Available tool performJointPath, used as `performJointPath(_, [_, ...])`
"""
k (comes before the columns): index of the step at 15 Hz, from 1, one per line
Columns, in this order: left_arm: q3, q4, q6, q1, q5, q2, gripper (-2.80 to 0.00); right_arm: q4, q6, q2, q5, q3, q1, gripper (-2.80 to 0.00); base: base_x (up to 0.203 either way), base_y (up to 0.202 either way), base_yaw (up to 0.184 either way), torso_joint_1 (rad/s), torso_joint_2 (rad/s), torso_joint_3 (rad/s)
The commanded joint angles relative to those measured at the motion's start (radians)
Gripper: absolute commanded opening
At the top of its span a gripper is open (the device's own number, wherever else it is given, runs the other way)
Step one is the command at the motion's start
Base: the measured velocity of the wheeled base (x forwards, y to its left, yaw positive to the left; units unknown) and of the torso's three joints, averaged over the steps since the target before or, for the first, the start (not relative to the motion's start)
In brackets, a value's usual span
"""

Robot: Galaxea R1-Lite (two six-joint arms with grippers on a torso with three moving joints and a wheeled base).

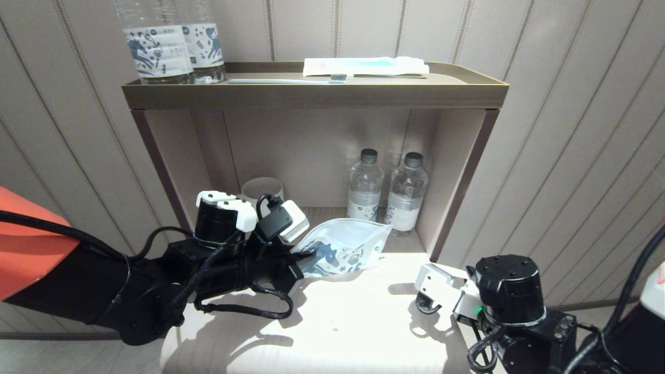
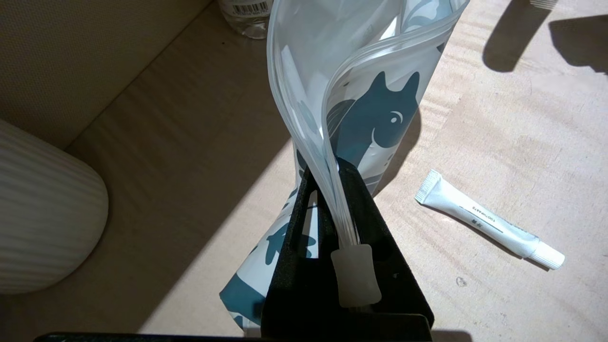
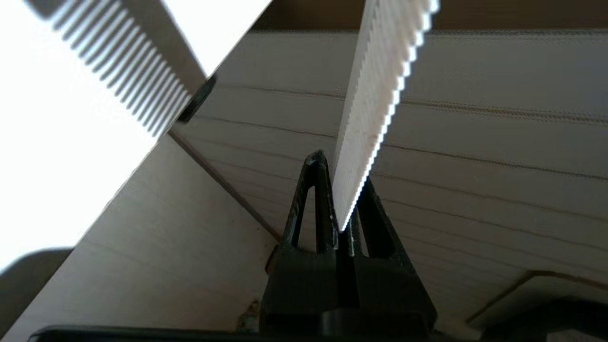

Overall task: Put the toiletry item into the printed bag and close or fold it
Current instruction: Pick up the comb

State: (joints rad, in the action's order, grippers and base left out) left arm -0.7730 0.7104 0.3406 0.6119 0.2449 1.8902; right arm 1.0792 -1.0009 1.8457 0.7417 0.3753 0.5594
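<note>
The head camera looks forward and down onto the table (image 1: 332, 311) and the shelf (image 1: 311, 93) at twelve o'clock, from some way back. The left wrist camera sits close behind its end effector (image 2: 332, 209), looking down the bag (image 2: 375, 123) to the tabletop; the head view shares that bag (image 1: 343, 249). The right wrist camera sits just as close behind its end effector (image 3: 339, 204), aimed at the panelled wall (image 3: 475, 142).
</note>
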Motion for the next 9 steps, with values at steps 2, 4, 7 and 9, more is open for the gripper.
performJointPath(2, [0.002, 0.004, 0.002, 0.013, 0.002, -0.012, -2.80, 0.094, 0.036, 0.006, -0.004, 0.042, -0.007, -2.80, 0.000, 0.000, 0.000, 0.000, 0.00, 0.000])
performJointPath(4, [0.000, 0.004, 0.001, 0.030, 0.004, -0.013, -2.80, 0.134, 0.131, 0.013, -0.022, 0.087, -0.013, -2.80, 0.000, 0.000, 0.000, 0.000, 0.00, 0.000])
performJointPath(7, [0.010, 0.004, 0.001, 0.048, 0.004, -0.023, -2.80, 0.143, 0.260, -0.016, -0.029, 0.109, 0.001, -2.80, 0.001, 0.000, -0.022, 0.002, 0.00, 0.001])
performJointPath(9, [0.012, 0.004, 0.000, 0.049, 0.004, -0.034, -2.80, 0.131, 0.275, -0.061, -0.034, 0.133, 0.021, -2.80, 0.001, 0.003, -0.150, 0.004, 0.00, 0.004])
